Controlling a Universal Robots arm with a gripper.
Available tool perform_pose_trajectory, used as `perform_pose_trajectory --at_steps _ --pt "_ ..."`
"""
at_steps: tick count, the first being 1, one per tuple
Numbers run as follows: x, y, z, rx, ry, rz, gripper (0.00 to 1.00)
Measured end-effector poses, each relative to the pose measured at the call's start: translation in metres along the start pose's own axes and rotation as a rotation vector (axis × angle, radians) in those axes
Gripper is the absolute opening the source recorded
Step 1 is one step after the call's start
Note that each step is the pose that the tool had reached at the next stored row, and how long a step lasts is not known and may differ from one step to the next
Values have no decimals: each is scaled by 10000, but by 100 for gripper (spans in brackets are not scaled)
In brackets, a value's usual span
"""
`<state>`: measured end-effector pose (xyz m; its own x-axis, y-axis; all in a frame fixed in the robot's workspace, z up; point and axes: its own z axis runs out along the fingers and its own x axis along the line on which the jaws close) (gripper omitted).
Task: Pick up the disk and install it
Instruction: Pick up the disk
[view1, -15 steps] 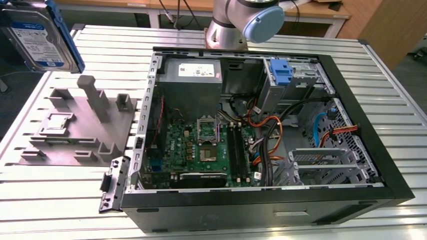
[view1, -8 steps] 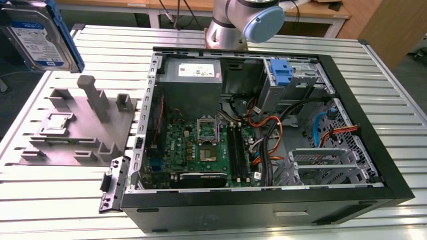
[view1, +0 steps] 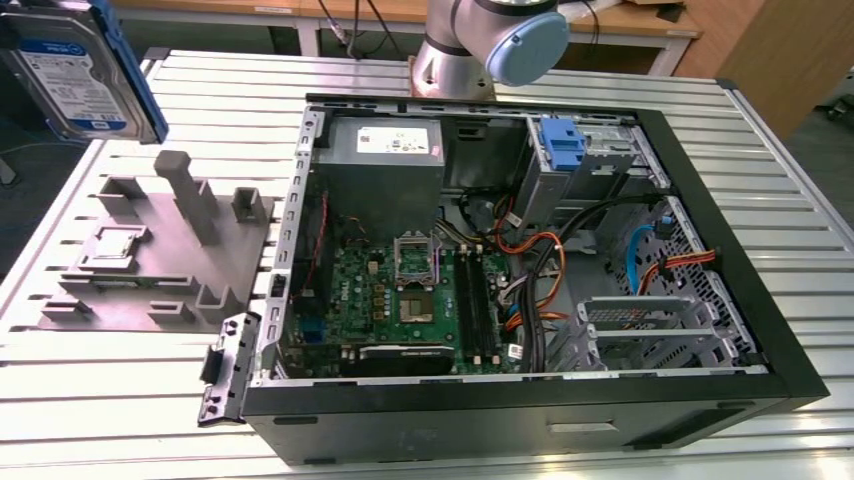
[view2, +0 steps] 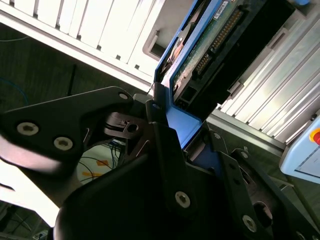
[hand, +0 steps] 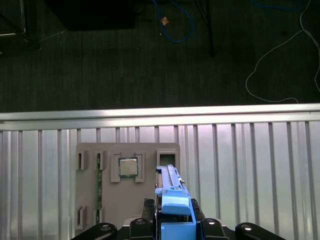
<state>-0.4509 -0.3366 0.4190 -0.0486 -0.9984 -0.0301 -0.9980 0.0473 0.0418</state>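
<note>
— Saw the disk (view1: 78, 72)?

— Hung high at the exterior view's left, tilted, white-and-blue label turned to the camera. Well above the grey fixture plate (view1: 160, 250), not touching it.

— Held by anything?

— Clamped in the gripper (view2: 184, 131). In the second wrist view, had black fingers (view2: 161, 127) closed against the bright blue rail on both sides, with the drive's circuit-board face running away beyond them. In the first wrist view, pinched the blue end of the drive the same way.

— And underneath?

— In the first wrist view, looked down on the fixture plate, flat on the slatted table (hand: 250, 165). Carried a small square chip (hand: 128, 167) seated in one of its pockets.

— The computer case (view1: 534, 405)?

— Lay open on the table at the exterior view's right, beside the plate. Showed the motherboard (view1: 400, 300) bare, an upright blue latch (view1: 566, 150) near the far wall and a metal drive cage (view1: 654, 330) toward the near corner. Sat well apart from the disk.
</note>
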Motion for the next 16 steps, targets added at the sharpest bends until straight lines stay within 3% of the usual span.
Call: perform_pose_trajectory --at_steps 16 --pt "-2 2 -50 -1 1 0 37"
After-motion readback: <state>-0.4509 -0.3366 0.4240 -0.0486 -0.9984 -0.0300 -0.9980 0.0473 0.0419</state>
